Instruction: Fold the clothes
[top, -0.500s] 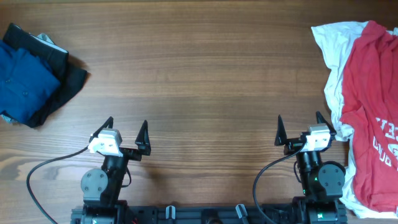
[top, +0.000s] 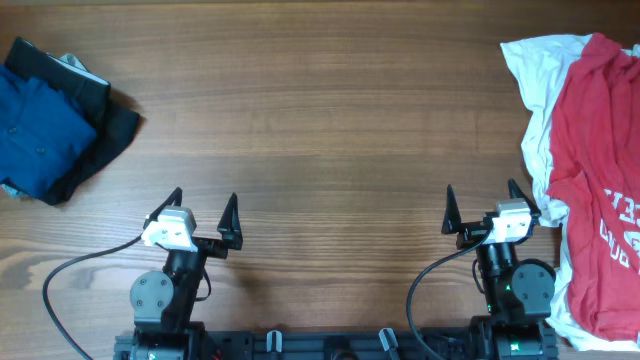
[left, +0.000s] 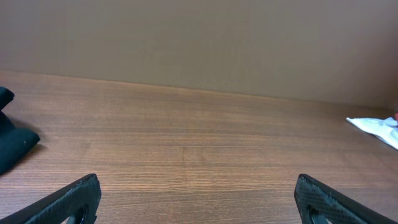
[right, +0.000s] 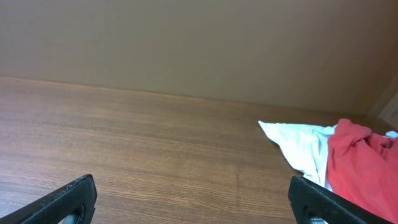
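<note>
Right, T-shirt (top: 600, 150) red with white lettering, white cloth (top: 530, 70) under; left, blue garment (top: 35, 130), black garment (top: 118, 135); counter (top: 320, 120) brown woodgrain.

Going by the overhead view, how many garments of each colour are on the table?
Red: 1, the red T-shirt
White: 1, the white garment under it
Blue: 1, the blue garment
Black: 1, the black garment under the blue one
Total: 4; a pale scrap in the left pile is too small to tell.

No visible change since 0.5 s ago.
</note>
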